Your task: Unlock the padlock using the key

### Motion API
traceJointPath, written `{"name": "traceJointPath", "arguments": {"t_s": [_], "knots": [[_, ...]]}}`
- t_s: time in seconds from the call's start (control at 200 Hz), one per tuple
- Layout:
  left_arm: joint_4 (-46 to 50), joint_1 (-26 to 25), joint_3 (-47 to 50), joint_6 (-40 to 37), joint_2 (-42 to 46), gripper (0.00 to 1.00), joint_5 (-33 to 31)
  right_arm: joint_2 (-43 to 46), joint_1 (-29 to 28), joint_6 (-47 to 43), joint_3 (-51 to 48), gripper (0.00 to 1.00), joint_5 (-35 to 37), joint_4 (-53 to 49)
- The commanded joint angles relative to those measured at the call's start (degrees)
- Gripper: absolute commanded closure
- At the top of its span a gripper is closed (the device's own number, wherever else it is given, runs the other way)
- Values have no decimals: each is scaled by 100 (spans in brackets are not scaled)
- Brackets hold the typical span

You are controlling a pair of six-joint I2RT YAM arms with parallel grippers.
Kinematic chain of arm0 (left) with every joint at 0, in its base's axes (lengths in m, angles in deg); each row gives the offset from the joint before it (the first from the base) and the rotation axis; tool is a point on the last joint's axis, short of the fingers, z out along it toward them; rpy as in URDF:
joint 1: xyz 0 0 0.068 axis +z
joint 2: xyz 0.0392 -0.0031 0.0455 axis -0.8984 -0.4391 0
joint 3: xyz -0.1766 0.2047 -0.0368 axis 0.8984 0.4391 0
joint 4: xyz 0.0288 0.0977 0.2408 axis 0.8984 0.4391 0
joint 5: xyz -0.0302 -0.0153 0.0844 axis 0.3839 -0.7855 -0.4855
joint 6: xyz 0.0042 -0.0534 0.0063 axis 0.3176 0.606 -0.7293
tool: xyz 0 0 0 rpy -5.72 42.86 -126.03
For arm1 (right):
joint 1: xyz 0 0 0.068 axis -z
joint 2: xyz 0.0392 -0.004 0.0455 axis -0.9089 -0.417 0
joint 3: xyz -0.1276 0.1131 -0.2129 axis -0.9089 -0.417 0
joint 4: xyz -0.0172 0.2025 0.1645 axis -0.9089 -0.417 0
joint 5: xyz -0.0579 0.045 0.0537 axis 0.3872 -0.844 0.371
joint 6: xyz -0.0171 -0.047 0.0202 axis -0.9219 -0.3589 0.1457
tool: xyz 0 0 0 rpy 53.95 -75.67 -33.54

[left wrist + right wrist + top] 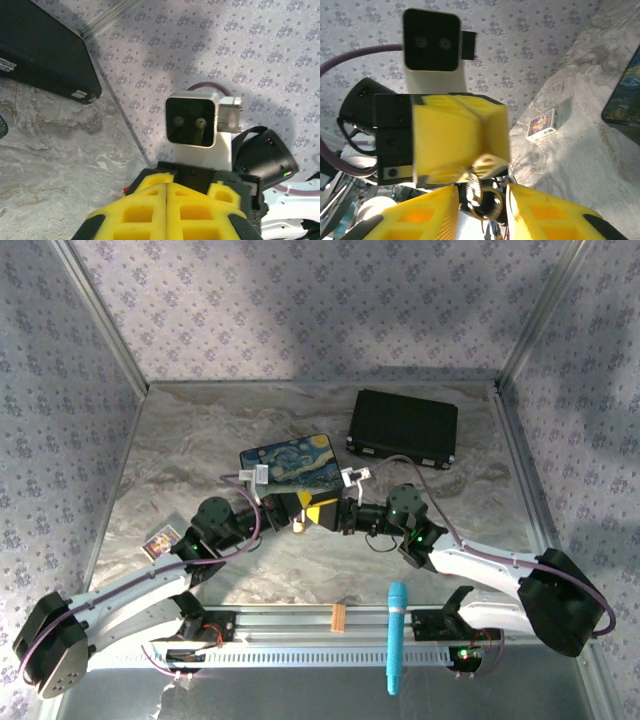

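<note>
**Grippers Tip to Tip Above the Marbled Table**

Left gripper (166,186): the yellow fingers are pressed together along one seam with no gap showing. Whether anything thin is pinched between them cannot be told. Off to this gripper's left, well apart from it, a small purple-and-white printed card box (160,540) lies flat on the grey marbled table (200,440). Just beyond the gripper, on its far side, lies the flat rectangular tin painted with a blue-and-yellow starry night (290,462).

Directly ahead of the left fingertips, in the right wrist view, is the small brass-gold padlock with a silvery shackle (487,204). It is blurred, so lock body and key cannot be separated.

Right gripper (483,194): it points straight at the left gripper, tips nearly meeting. Its yellow fingers stand partly apart, and the padlock is between them, with space still left around it as far as the blur lets one tell. The padlock is off the table.

Near side of the right gripper, towards the arm bases: a small tan block (338,617) and a light-blue cylinder (397,635) rest on the metal rail. Beyond the right gripper, slightly to its right, a black rectangular hard case (403,427) lies closed.
</note>
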Motion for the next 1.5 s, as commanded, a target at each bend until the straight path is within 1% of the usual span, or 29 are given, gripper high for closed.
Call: {"name": "traceJointPath", "arguments": {"t_s": [0.0,0.14,0.22,0.305,0.395,0.465,0.54,0.59,0.655,0.67,0.7,0.75,0.78,0.785,0.8,0.805,0.82,0.83,0.845,0.905,0.965,1.024,1.094,1.144,1.209,1.289,1.389,1.444,1.494], "knots": [[-334,-63,-144,32,18,100,15,10,-14,66,-95,71,295,376],[-450,-155,-117,40,-71,100,4,9,-10,92,-78,74,309,416],[-420,-174,-121,23,-73,100,1,35,-5,92,-71,78,265,420],[-338,-175,-121,-15,-46,100,-27,36,-13,94,-59,79,257,421],[-435,-184,-82,39,-69,100,-65,11,-6,78,-33,86,242,418],[-477,-190,-83,56,-135,100,-61,-17,-14,89,-15,94,231,454],[-495,-200,-80,72,-172,100,-64,-9,-6,99,-33,95,249,464],[-482,-209,-81,75,-178,100,-77,-12,-3,105,-37,100,229,465],[-323,-210,-77,23,-130,100,-161,-9,0,118,-63,100,244,462],[-262,-210,-85,2,-107,95,-202,-8,-5,118,-74,100,253,457],[-95,-210,-92,-63,-63,77,-299,-8,-6,117,-92,100,272,452],[125,-195,-103,-144,16,51,-462,-17,7,105,-120,100,290,414],[258,-197,-115,-191,60,32,-559,-16,18,93,-146,100,314,406],[286,-195,-114,-198,64,30,-580,-16,19,88,-147,100,317,405],[357,-191,-127,-216,83,18,-631,-14,22,91,-162,100,333,400],[388,-187,-128,-219,94,16,-651,-15,26,83,-168,100,335,397],[471,-192,-137,-244,134,6,-714,-17,28,78,-180,100,344,383],[522,-192,-147,-263,160,2,-759,-13,34,75,-182,100,352,372],[604,-193,-147,-280,202,0,-826,-11,47,68,-189,100,368,341],[1063,-192,-168,-306,375,0,-1218,14,102,4,-193,100,469,69],[1781,-192,-287,-395,554,0,-1641,78,164,-161,-122,100,611,-542],[2753,-192,-478,-505,638,0,-2096,195,200,-404,45,100,946,-1566],[4077,-183,-824,-547,501,0,-2668,311,198,-751,266,100,1388,-2688],[4684,-143,-1028,-640,243,0,-2783,334,218,-919,399,100,1643,-3287],[4809,-142,-1070,-864,-80,0,-2626,335,237,-1076,443,100,1717,-3607],[4684,-184,-975,-858,-412,2,-2492,335,269,-1103,398,100,1778,-3719],[4244,-376,-749,-939,-642,9,-2618,285,276,-1132,364,100,1942,-3889],[3982,-369,-668,-1128,-834,18,-2462,211,275,-1148,345,100,1956,-3896],[3952,-370,-719,-1271,-1064,21,-2425,123,267,-1142,345,100,1937,-3866]]}}
